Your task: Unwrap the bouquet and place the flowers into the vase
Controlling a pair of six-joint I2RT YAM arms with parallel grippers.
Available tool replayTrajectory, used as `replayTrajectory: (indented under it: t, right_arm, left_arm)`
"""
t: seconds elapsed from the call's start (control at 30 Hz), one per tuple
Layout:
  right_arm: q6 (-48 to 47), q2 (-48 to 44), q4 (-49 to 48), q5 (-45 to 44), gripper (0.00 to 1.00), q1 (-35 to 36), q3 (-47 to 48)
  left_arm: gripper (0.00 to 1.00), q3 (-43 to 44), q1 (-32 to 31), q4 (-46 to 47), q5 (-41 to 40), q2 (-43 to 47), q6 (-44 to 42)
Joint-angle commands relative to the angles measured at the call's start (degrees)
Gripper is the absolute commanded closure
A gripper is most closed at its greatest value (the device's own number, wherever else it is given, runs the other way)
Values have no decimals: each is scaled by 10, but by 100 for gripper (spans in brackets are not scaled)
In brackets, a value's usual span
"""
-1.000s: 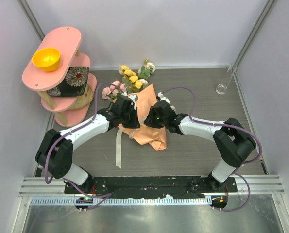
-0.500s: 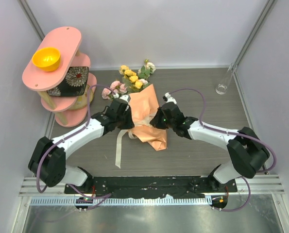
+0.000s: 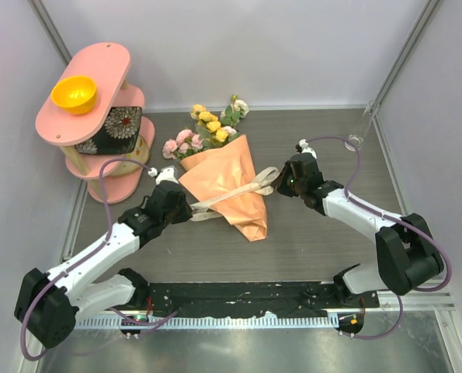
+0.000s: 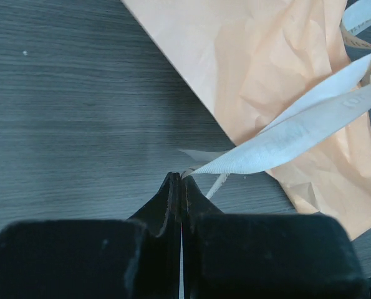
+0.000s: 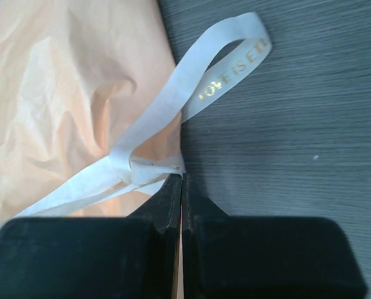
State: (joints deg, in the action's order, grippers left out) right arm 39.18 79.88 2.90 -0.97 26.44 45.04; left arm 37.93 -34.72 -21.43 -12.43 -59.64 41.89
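The bouquet [image 3: 227, 183] lies flat on the worktop [image 3: 308, 245], blooms toward the far wall. Left of it, the left hand [image 4: 180, 177] is clenched on one end of the cream ribbon [image 4: 285, 134]. Right of it, the right hand [image 5: 181, 178] pinches the ribbon by its knot. The vase [image 3: 358, 130] stands well apart, far right of the bouquet.

One bouquet in an orange-tan kraft paper cone [image 3: 229, 183] out there on one grey wood-grain worktop [image 3: 316, 241], one cream ribbon [image 4: 285, 134], and three clumps of small blooms: one pink clump [image 3: 180, 144], one yellow clump [image 3: 209, 120], one cream-white clump [image 3: 238, 106]. Two black claws on show, the left claw [image 4: 180, 177] and the right claw [image 5: 181, 180], one per arm, two arms in all. Rounding it off: one slim clear glass vase [image 3: 358, 136], one pink three-tier shelf [image 3: 110, 58], one yellow plastic bowl [image 3: 74, 94] and one black floral-patterned box [image 3: 114, 124].
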Motion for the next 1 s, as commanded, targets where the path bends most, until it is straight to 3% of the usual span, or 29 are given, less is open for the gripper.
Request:
replayTrajectory:
  t: [0.0,0.23,0.43,0.57,0.6,0.7,0.87,0.97]
  right_arm:
    - [-34,-2,13,-8,98,-37,16]
    - [-73,34,40,-44,94,-51,49]
    - [-94,52,49,-45,85,-51,64]
    - [-114,54,50,9,56,-46,65]
    - [-120,41,41,37,53,-41,62]
    - [-146,-8,42,42,46,8,53]
    - [-189,-81,44,39,45,112,44]
    - [-166,-90,14,63,47,158,30]
  left_arm:
    - [100,-16,4,-21,-59,76,25]
    - [100,-35,4,-69,-77,210,32]
    - [99,4,4,-136,-106,283,13]
    - [99,31,4,-149,-83,281,1]
    - [100,34,4,-143,-75,274,0]
    - [100,48,4,-131,-47,243,3]
    - [100,102,4,-142,-57,217,-13]
    - [100,145,4,-171,-86,214,-38]
